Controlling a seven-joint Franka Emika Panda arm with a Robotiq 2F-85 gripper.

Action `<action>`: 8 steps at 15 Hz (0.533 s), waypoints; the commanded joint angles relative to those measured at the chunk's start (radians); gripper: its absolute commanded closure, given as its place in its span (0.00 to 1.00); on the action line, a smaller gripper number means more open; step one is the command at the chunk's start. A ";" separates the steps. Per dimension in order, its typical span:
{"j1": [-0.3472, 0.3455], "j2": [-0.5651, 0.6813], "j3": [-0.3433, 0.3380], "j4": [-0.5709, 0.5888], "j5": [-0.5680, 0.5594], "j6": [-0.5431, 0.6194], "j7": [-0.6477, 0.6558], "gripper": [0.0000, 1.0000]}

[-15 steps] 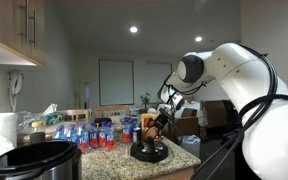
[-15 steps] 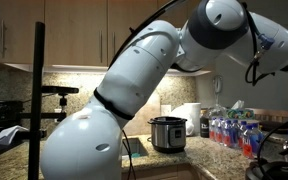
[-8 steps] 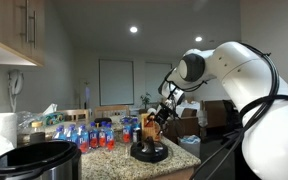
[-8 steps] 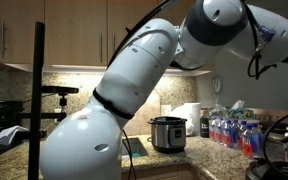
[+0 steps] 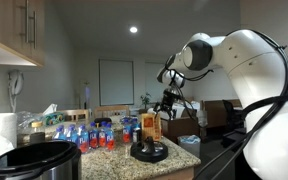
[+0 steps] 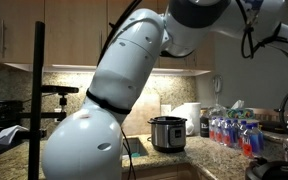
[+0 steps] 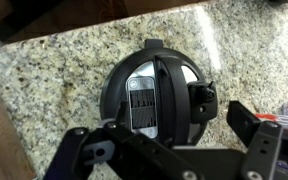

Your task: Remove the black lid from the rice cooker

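Granite counter point(image 5: 187, 150), speckled, carries black lid point(image 5: 149, 152) in an exterior view, well apart from rice cooker point(image 5: 39, 160): silver drum, black rim, uncovered. Gripper point(image 5: 166, 102) hangs above lid. Wrist view: lid round, glossy, grey centre plate, flat on counter; gripper fingers point(image 7: 252, 140) spread wide, empty.

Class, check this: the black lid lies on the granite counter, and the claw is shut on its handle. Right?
No. The black lid lies on the granite counter, but the claw hangs open above it, not touching it; the wrist view shows this.
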 commanded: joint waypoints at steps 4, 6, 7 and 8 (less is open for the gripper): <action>0.152 -0.262 0.049 -0.125 -0.229 0.266 0.070 0.00; 0.203 -0.321 0.067 -0.175 -0.329 0.344 0.125 0.00; 0.223 -0.343 0.074 -0.200 -0.383 0.362 0.160 0.00; 0.241 -0.362 0.082 -0.223 -0.439 0.366 0.199 0.00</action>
